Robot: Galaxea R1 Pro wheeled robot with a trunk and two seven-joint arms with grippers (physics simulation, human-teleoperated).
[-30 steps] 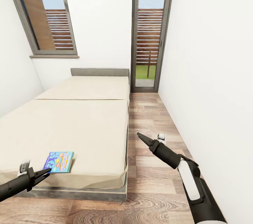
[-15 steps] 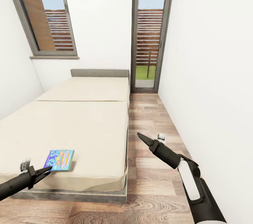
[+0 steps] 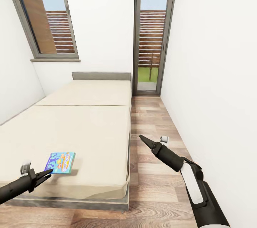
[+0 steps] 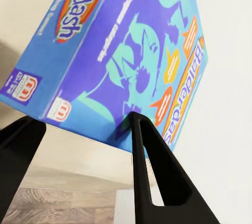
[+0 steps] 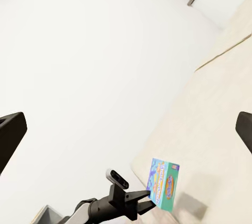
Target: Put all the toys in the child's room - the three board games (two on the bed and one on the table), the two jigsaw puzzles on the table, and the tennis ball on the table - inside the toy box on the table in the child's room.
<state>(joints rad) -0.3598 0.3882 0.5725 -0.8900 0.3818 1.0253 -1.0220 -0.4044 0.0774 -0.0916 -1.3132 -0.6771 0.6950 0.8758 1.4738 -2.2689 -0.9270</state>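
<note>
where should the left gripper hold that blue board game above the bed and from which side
Hold the board game by its near short edge, the one facing the foot of the bed. It is held up off the bed, its shadow apart from it on the sheet. The left gripper already has that edge between its fingers, one finger under.

white walls (image 3: 103,17), plank floor (image 3: 153,120) (wood), tall windows (image 3: 151,31)

Wood-plank floor (image 3: 153,171), white walls (image 3: 210,60), grey-framed window (image 3: 43,17), tall glazed door (image 3: 151,31) onto slatted fence (image 3: 150,38).
</note>
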